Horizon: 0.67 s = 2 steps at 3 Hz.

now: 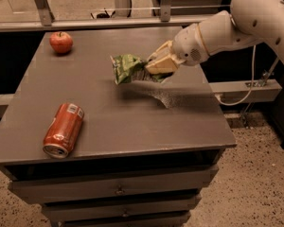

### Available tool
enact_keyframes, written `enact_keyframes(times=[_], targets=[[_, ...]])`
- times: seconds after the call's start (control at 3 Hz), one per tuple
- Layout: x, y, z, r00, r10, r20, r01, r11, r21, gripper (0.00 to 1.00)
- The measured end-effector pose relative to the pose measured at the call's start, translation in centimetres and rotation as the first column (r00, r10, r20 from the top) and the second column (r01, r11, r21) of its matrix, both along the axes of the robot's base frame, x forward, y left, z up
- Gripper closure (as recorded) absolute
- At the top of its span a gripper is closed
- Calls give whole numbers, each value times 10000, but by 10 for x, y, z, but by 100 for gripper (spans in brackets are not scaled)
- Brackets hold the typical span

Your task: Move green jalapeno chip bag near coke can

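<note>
Green foil catches the light as the green jalapeno chip bag (128, 68) hangs just above the middle of the grey surface (132, 126), a little toward the back edge. The end effector (155, 68) is clamped on the bag's right end, with the white arm (227, 30) reaching in over the right edge. The coke can (64, 130) lies on its side near the front-left corner, well apart from the bag. A red apple (61, 42) sits by the back-left corner.
</note>
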<state>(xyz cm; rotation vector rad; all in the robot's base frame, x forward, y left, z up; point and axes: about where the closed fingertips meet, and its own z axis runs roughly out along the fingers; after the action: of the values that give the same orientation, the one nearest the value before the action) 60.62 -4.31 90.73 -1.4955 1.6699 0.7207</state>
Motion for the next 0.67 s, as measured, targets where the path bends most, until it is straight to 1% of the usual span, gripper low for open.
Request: enact_keyframes(times=[0.33,0.67], targets=[[-36,8,-17,9991,321,-282,-322,9995,-25,100],[-59,21,-32,9964,691,-497,-689,9976,56,100]])
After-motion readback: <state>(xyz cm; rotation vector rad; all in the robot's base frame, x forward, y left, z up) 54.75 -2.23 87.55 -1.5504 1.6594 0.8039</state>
